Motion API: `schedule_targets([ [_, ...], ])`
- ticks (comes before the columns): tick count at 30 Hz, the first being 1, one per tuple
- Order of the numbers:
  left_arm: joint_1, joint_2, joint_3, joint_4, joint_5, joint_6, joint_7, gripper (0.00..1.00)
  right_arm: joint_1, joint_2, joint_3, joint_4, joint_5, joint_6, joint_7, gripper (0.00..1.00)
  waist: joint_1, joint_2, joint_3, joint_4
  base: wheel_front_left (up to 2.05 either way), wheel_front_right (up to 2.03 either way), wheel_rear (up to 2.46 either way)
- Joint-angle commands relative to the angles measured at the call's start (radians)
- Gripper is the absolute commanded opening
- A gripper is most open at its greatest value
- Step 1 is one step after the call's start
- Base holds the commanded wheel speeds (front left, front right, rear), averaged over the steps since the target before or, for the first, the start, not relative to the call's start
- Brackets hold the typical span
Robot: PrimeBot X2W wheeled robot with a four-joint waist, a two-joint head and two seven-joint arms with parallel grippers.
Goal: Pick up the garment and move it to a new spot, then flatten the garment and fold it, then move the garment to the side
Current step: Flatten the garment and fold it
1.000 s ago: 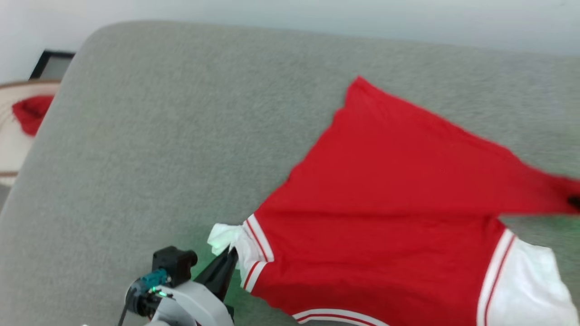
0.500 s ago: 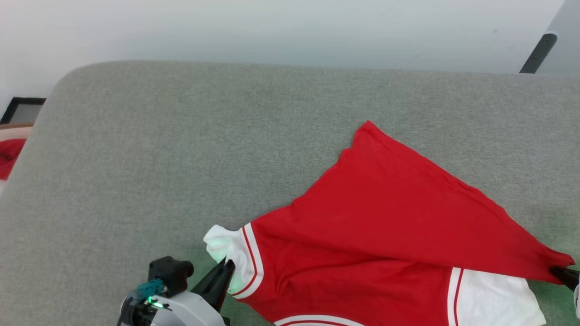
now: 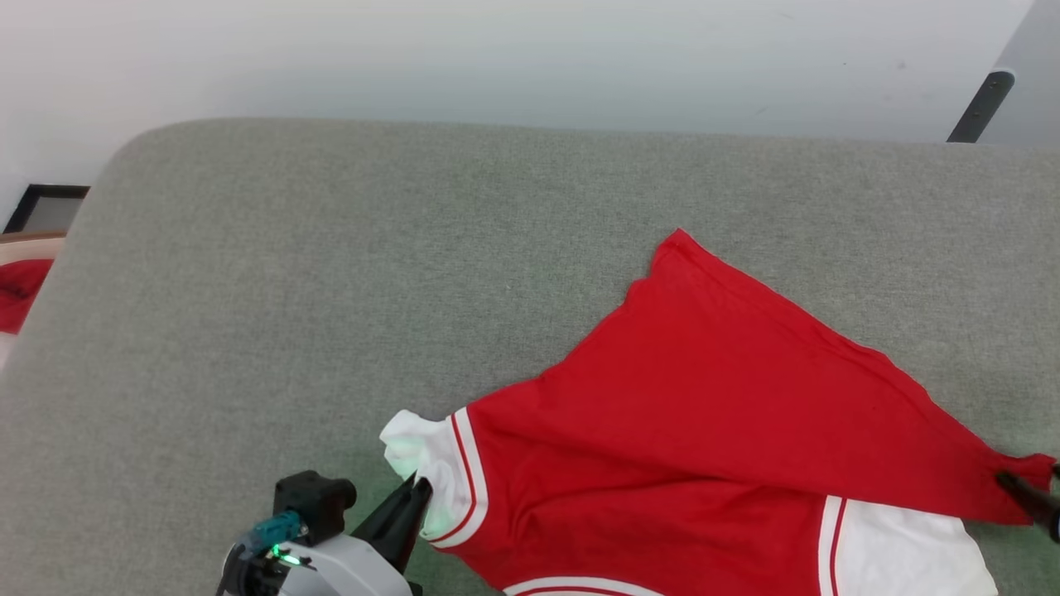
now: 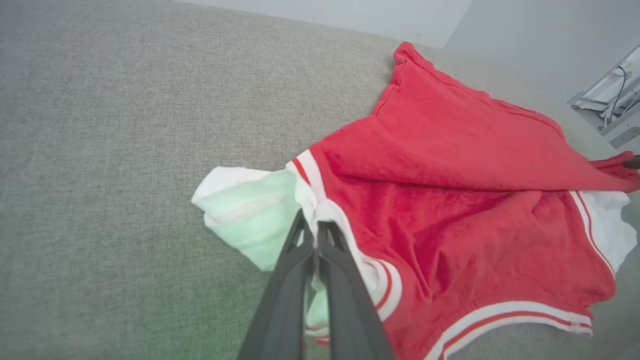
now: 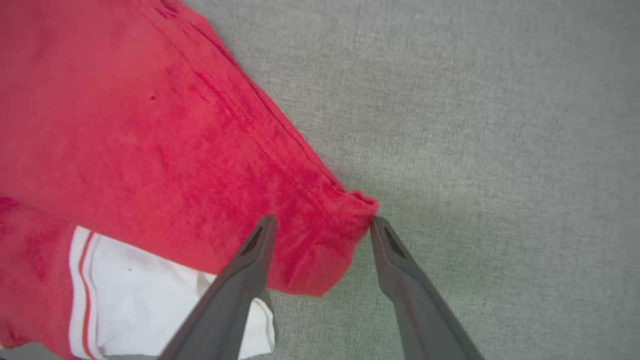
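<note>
The garment, a red T-shirt with white sleeves and striped trim, lies spread on the grey cushion, its hem folded diagonally over the body. My left gripper is shut on the garment's bunched white left sleeve, the two fingers pressed together at the seam. At the far right edge, my right gripper stands open with its fingertips either side of the red hem corner. That corner rests on the cushion. In the head view a dark fingertip of that gripper touches the corner.
A small plain red cloth lies on a pale surface off the cushion's left edge, below a black frame. A white wall runs behind. A dark pole leans at the back right. A metal stand sits beyond the garment.
My right gripper has opened and let go of the red hem corner. The left gripper keeps its hold on the sleeve. The head camera tilted, shifting the whole picture.
</note>
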Motion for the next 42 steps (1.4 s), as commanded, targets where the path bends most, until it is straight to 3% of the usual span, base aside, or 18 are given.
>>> schedule_targets([
  [1, 0.009, 0.002, -0.001, -0.006, -0.002, 0.006, 0.0, 0.0, 0.007, -0.011, -0.01, -0.034, -0.012, 0.0, 0.007, 1.0, 0.0, 0.0, -0.001, 0.003, 0.0, 0.0, 0.0],
  [6, 0.008, 0.0, -0.004, -0.012, -0.001, 0.007, -0.002, 0.0, -0.001, -0.026, -0.03, -0.164, -0.038, 0.0, 0.016, 1.0, 0.0, 0.0, 0.0, 0.014, 0.0, 0.0, 0.0],
  [11, -0.01, -0.012, -0.016, -0.015, 0.006, -0.002, 0.0, 0.0, -0.079, -0.037, 0.016, -0.281, -0.067, 0.0, 0.007, 1.0, 0.0, 0.0, 0.01, 0.043, 0.0, 0.0, 0.0],
  [17, -0.041, -0.036, -0.04, -0.003, 0.016, -0.021, 0.005, 0.0, -0.226, -0.049, 0.128, -0.282, -0.095, 0.0, -0.029, 1.0, 0.0, 0.0, 0.029, 0.098, 0.0, 0.0, 0.0],
  [23, -0.102, -0.089, -0.073, 0.03, 0.031, -0.053, 0.005, 0.0, -0.439, -0.058, 0.289, -0.151, -0.094, 0.0, -0.056, 1.0, 0.0, 0.0, 0.068, 0.186, 0.0, 0.0, 0.0],
  [31, -0.185, -0.171, -0.119, 0.102, 0.048, -0.108, -0.015, 0.0, -0.675, -0.068, 0.502, 0.113, -0.018, 0.0, 0.006, 1.0, 0.0, 0.0, 0.132, 0.301, 0.0, 0.0, 0.0],
  [42, -0.257, -0.256, -0.166, 0.198, 0.045, -0.154, -0.06, 0.0, -0.862, -0.074, 0.704, 0.383, 0.083, 0.0, 0.093, 1.0, 0.0, 0.0, 0.212, 0.4, 0.0, 0.0, 0.0],
])
